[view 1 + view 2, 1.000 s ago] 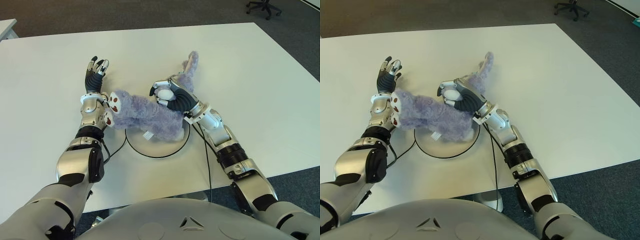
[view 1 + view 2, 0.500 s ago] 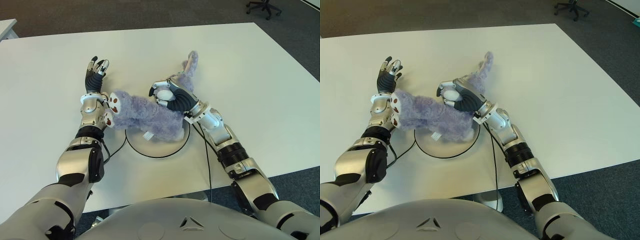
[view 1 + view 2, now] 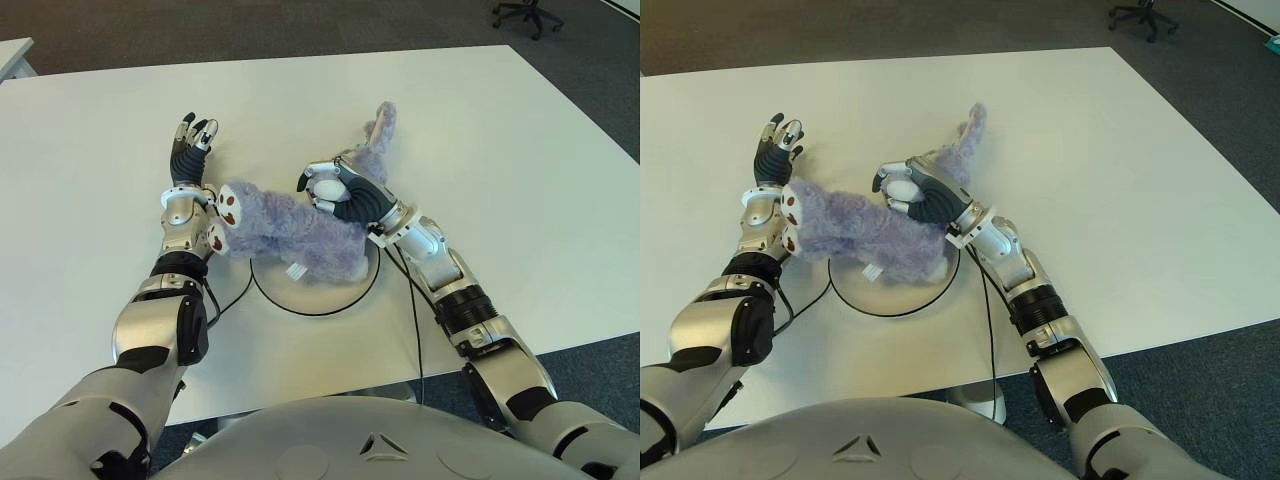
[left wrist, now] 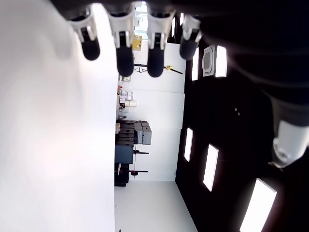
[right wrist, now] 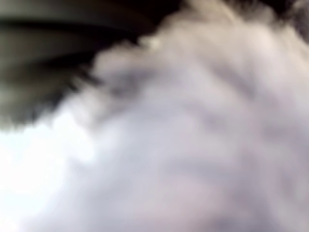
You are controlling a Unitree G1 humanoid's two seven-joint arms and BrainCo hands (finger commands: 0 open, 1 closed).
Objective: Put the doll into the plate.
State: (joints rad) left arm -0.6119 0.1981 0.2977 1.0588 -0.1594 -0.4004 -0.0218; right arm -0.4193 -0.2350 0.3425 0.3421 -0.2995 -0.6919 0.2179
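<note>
Left hand (image 3: 190, 150): fingers straight and spread, holding nothing, out on the white table (image 3: 500, 150) just beyond the doll's feet; the left forearm lies alongside those feet. The left wrist view confirms extended fingertips with nothing between them. No change from a second ago.

Doll (image 3: 290, 228): purple plush, lying lengthwise with its spotted feet toward the left forearm and one long ear reaching up to the far right. Its lower body covers the far part of the plate (image 3: 315, 298), a flat white disc with a dark rim whose near edge shows bare. The feet overhang the rim on the left, and the head end lies past it on the right.

Right hand (image 3: 335, 192): fingers curled, closed on the doll at its upper body; the right wrist view is filled with purple fur. Against the earlier frames we see almost no movement here, at most a slight shift of the hand.

Reading: the motion has settled with the doll draped over the plate. We judge placement nearly done, pending release. The overhang on both sides could let the doll slide off once the right hand lets go.
</note>
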